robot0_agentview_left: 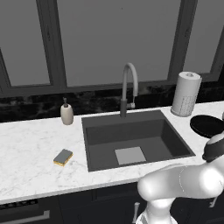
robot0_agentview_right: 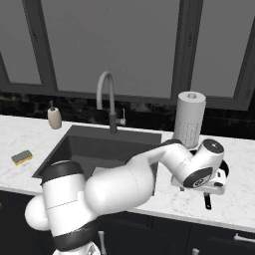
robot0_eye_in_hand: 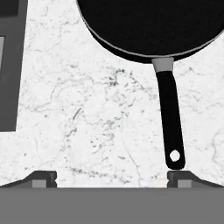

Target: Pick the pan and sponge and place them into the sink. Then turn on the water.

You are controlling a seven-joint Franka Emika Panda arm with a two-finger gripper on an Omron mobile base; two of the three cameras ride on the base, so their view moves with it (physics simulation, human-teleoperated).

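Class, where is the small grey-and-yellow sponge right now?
The grey-topped yellow sponge lies on the white marble counter, left of the dark sink basin, in front of the beige soap dispenser.

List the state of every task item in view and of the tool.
pan: on the counter right of the sink, not gripped
sponge: flat on the counter left of the sink
sink: nothing in it
faucet: off, no stream
tool: open, above the counter beside the pan's handle

My views are evenly lit and sharp, with no blur or edge warping. The windows behind are flat grey and cast no beam. Soft shading darkens the sink; my arm's shell carries mild highlights.
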